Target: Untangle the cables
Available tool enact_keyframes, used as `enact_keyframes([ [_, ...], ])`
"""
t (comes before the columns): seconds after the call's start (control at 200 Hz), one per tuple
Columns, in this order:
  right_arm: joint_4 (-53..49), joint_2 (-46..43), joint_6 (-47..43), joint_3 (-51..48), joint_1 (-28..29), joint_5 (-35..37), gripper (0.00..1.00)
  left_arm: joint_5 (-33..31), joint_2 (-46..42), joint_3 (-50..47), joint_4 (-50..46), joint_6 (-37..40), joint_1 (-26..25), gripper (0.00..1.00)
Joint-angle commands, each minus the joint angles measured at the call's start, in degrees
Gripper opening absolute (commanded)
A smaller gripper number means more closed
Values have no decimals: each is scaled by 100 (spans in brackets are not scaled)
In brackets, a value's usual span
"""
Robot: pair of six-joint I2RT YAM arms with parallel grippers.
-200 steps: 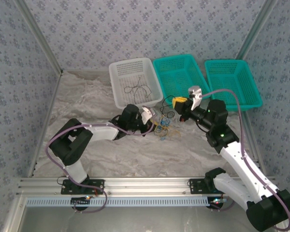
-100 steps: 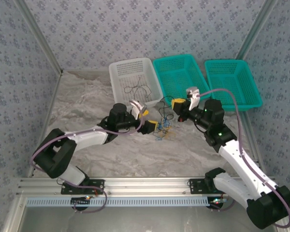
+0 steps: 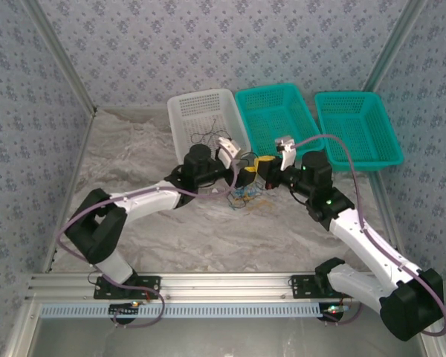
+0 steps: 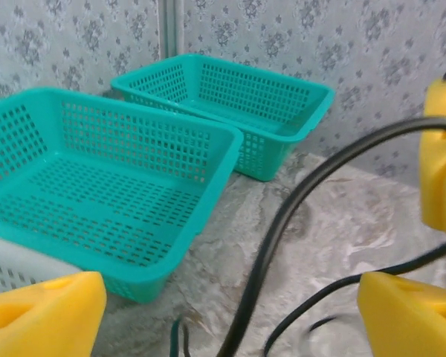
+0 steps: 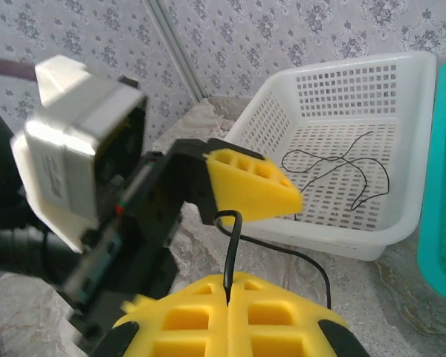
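A small tangle of thin cables [image 3: 245,195], with blue and yellow strands, lies on the table in front of the baskets. My right gripper [image 3: 262,165] hovers high above it. In the right wrist view its yellow fingers [image 5: 228,286] are shut on a black cable [image 5: 231,249] that loops up out of them. My left gripper [image 3: 245,175] faces it closely from the left, and one of its yellow fingers [image 5: 249,186] sits just above that loop. Seen from the left wrist, the left gripper [image 4: 230,316] is open, and the black cable [image 4: 282,230] runs up between its fingers without being pinched.
A white basket [image 3: 184,141] behind the left gripper holds a loose black wire [image 5: 334,160]. Two teal baskets [image 3: 247,100] [image 3: 357,98] stand to its right along the back. The table has a pale marbled surface, with patterned walls around it.
The left gripper has gone from shut to open and moved up and right to meet the right gripper. The right gripper has shifted left, still holding the black cable.
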Motion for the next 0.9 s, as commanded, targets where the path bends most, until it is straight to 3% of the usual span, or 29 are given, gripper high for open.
enact_keyframes([
  [0.0, 349, -54, 257, 271, 56, -226, 0, -819, 385, 315, 175, 377, -214, 64],
  [0.09, 404, -212, 349, 235, 30, -44, 0, -1325, 665, 268, 473, 86, -292, 45],
  [0.21, 518, -432, 540, 165, -106, 15, 0, -1665, 854, -68, 920, -494, -292, 34],
  [0.52, 973, -767, 993, 300, -659, -107, 0, -1305, 1427, -534, 997, -1218, -286, 25],
  [0.66, 1220, -806, 1223, 408, -924, -239, 0, -980, 1681, -578, 870, -1328, -284, 31],
  [0.894, 1121, -825, 1092, 639, -976, -307, 0, -958, 1882, -633, 968, -1453, -239, 32],
])
